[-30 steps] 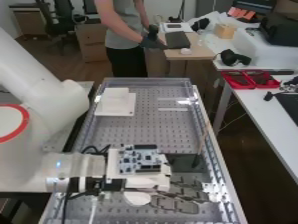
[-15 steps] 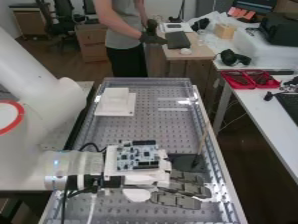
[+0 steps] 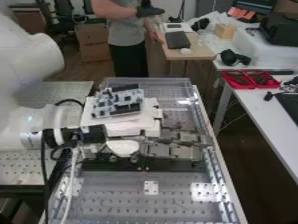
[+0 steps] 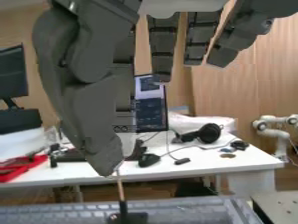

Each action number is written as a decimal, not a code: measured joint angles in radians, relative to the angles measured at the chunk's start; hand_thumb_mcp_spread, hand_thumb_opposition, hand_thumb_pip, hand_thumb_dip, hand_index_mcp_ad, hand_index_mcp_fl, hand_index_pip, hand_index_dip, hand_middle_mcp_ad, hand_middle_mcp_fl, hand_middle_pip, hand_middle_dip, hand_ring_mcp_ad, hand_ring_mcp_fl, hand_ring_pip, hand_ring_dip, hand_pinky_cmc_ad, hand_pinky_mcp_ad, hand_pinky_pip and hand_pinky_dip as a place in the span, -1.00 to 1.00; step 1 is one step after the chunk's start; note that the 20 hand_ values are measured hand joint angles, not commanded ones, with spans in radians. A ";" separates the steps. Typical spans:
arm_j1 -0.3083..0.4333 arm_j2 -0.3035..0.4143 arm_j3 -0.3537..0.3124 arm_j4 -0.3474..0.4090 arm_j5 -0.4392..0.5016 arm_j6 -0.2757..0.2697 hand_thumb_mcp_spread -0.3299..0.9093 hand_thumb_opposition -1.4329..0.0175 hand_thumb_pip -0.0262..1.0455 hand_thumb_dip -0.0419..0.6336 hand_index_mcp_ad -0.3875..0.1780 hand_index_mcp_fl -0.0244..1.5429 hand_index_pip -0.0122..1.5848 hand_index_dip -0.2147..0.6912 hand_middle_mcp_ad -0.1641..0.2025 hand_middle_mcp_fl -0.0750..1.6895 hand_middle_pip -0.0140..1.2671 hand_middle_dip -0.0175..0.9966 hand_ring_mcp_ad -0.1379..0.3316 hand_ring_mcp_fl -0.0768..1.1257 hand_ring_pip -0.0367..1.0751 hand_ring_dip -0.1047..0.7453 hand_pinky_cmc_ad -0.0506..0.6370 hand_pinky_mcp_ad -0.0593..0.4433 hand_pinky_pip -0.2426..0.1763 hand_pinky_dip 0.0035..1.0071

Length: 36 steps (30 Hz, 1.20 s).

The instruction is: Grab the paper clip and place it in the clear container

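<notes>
1. Hand (image 3: 174, 150), one: above the perforated metal bench (image 3: 113, 195), fingers straight, slightly spread.
2. Paper clip and clear container: I cannot tell where either lies.
3. One circuit board (image 3: 118, 103), atop the hand's mount.
4. One thin stick (image 4: 120, 188), upright.
5. Two red trays (image 3: 237, 88), white table (image 3: 256, 117); wood-panelled wall (image 4: 229, 92) beyond.

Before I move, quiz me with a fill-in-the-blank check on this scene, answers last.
The arm carrying the circuit board is coloured ____. The fingers of the hand are straight rather than ____. The trays on the side table are coloured ____.

Missing words: white; curled; red.
</notes>
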 joint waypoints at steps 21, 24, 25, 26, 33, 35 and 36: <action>0.383 0.254 -0.208 0.071 0.323 0.133 0.40 -0.45 -0.02 -0.16 -0.12 0.22 0.30 -0.28 0.30 -0.61 -0.76 -0.65 0.17 -0.77 -0.75 -0.70 0.11 -0.23 0.03 -0.66; 0.440 0.263 -0.221 0.078 0.394 0.134 0.40 -0.45 -0.02 -0.16 -0.12 0.22 0.30 -0.25 0.30 -0.61 -0.76 -0.65 0.17 -0.77 -0.75 -0.70 0.11 -0.22 0.03 -0.66; 0.466 0.266 -0.224 0.080 0.426 0.134 0.40 -0.45 -0.02 -0.16 -0.12 0.22 0.30 -0.25 0.30 -0.61 -0.76 -0.65 0.17 -0.77 -0.75 -0.70 0.11 -0.23 0.02 -0.66; 0.491 0.268 -0.227 0.082 0.459 0.132 0.40 -0.44 -0.02 -0.16 -0.12 0.22 0.30 -0.25 0.30 -0.61 -0.76 -0.65 0.20 -0.77 -0.75 -0.70 0.11 -0.23 0.02 -0.66; 0.625 0.264 -0.226 0.091 0.632 0.128 0.40 -0.45 -0.02 -0.16 -0.12 0.24 0.27 -0.25 0.30 -0.61 -0.76 -0.65 0.21 -0.77 -0.75 -0.70 0.11 -0.21 0.02 -0.66; 0.671 0.255 -0.221 0.094 0.691 0.128 0.39 -0.45 -0.03 -0.16 -0.13 0.24 0.28 -0.25 0.30 -0.61 -0.77 -0.66 0.21 -0.77 -0.76 -0.70 0.11 -0.19 0.02 -0.66; 0.682 0.252 -0.219 0.094 0.705 0.128 0.39 -0.46 -0.03 -0.16 -0.13 0.24 0.27 -0.25 0.30 -0.61 -0.77 -0.66 0.21 -0.77 -0.76 -0.70 0.11 -0.21 0.02 -0.66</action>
